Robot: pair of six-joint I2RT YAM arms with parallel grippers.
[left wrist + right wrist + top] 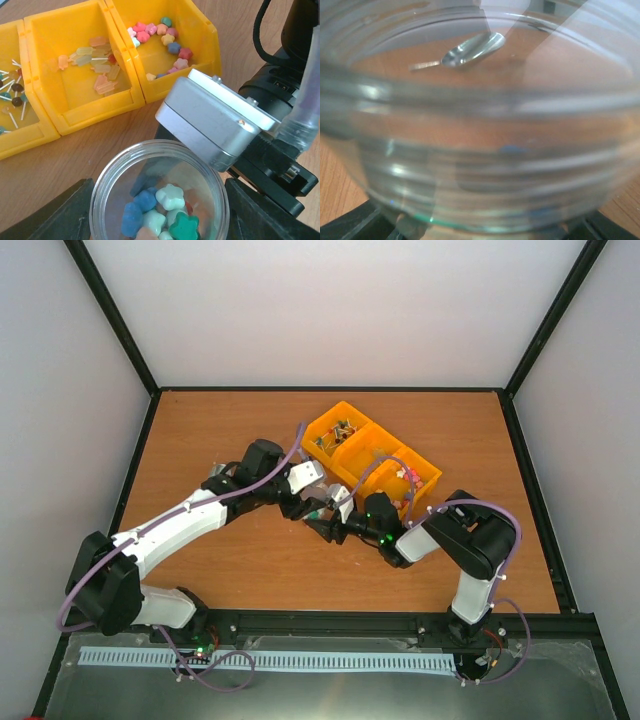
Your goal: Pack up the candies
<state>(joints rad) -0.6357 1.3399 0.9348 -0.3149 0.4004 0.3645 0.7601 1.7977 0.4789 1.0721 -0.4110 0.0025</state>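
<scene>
- The left wrist view shows the candies (170,197): some in the clear jar (117,175) at bottom centre, more in the rightmost of the yellow bins (150,92).
- The left gripper (159,220) has a finger on each side of the jar; I cannot tell whether they touch it.
- In the right wrist view the right gripper (480,227) is part-open and clasps the jar, with a scoop (470,50) at upper centre.
- The top view shows bare table (250,560) at lower centre.

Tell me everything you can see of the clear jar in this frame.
The jar is clear, round, wide-mouthed and lidded. A few star-shaped candies, blue, white and green, lie inside. It sits near the yellow bins, between the dark fingers of the left gripper; whether they touch is unclear. The right gripper appears to hold it.
</scene>
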